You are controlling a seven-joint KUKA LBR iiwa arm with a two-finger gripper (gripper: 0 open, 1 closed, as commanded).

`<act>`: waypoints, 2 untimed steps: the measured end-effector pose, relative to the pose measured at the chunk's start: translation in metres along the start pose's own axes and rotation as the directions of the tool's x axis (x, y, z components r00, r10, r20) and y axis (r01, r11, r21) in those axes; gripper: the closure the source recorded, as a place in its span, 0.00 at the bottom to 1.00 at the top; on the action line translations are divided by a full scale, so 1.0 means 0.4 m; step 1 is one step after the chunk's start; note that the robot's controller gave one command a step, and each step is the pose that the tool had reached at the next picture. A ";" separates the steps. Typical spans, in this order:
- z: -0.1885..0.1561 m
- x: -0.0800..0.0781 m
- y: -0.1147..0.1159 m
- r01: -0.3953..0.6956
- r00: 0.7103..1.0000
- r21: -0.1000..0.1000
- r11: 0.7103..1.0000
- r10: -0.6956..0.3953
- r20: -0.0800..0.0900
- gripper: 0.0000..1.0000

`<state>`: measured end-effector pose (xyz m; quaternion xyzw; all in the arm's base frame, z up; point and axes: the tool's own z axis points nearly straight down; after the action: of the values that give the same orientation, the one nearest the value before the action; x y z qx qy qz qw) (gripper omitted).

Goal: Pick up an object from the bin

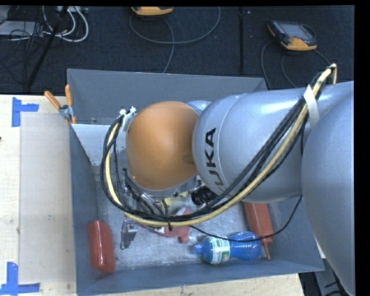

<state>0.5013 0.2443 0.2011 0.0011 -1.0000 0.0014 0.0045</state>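
Grey bin [81, 202] floor: claw [128, 233], grip indiscernible, near a stubby red cylinder [101, 245], perhaps plastic.

Overhead, slightly oblique, onto bin [162, 87]

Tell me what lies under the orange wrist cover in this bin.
Poking out below the orange cover: a small red piece and something yellow among the cables. The bin floor directly beneath is covered, so anything else there is hidden.

A dark, carpet-like floor [231, 52] runs across the far side, thin cables [75, 26] looping over it. 2 orange devices lie there: a handset [292, 33] at upper right, and a second device [151, 8] at the top edge.
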 end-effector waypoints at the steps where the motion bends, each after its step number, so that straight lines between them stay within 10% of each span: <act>1: -0.011 -0.006 -0.003 -0.004 1.000 -0.003 1.000 0.004 0.008 0.00; 2: 0.179 -0.024 -0.125 -0.091 0.996 -0.004 0.996 0.091 0.009 0.00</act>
<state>0.5104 0.1941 0.1296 -0.0443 -0.9990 -0.0001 -0.0004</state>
